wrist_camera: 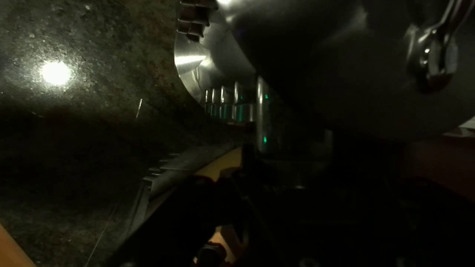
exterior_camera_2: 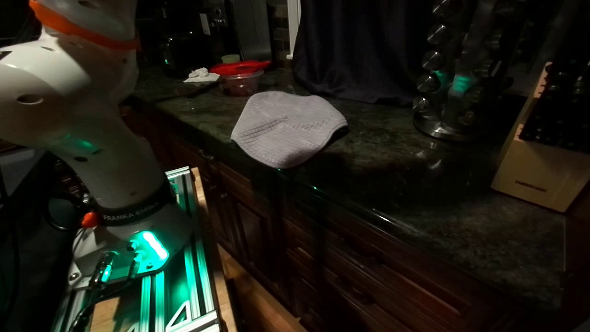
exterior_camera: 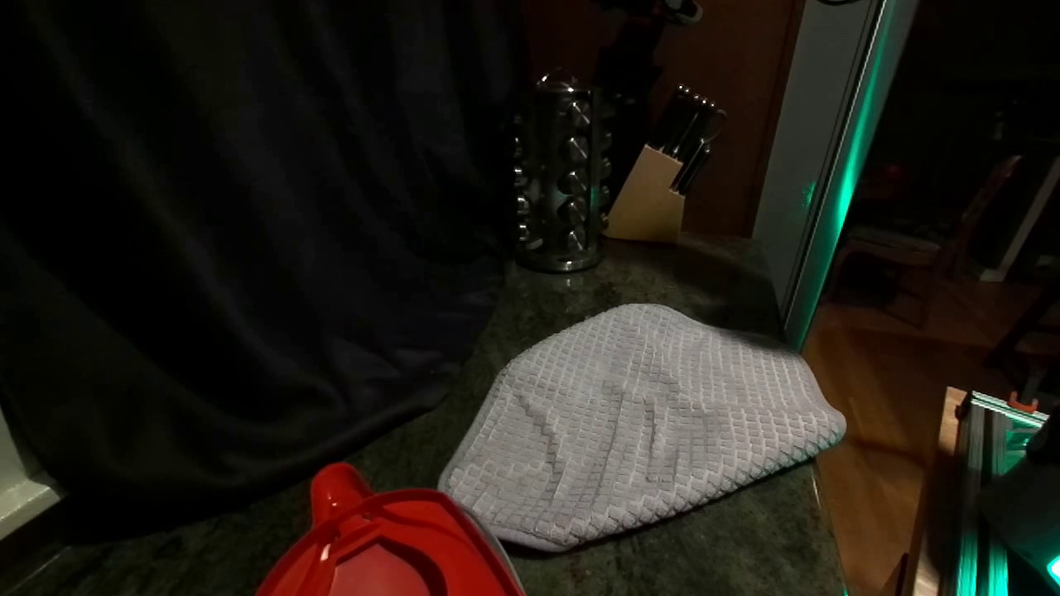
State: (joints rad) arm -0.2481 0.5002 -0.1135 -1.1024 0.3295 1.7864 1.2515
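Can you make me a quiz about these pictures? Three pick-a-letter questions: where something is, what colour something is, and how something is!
1. Where does the spice rack stand?
A) On the floor
B) Beside the knife block
C) Inside a drawer

2. What colour is the cloth?
A) Pale grey
B) Bright red
C) Green

3. How is the small light low on the robot?
A) Switched off
B) Covered up
C) Glowing

1: B, because an exterior view shows the two side by side.
2: A, since its fabric looks pale grey in both exterior views.
3: C, as it shines brightly in an exterior view.
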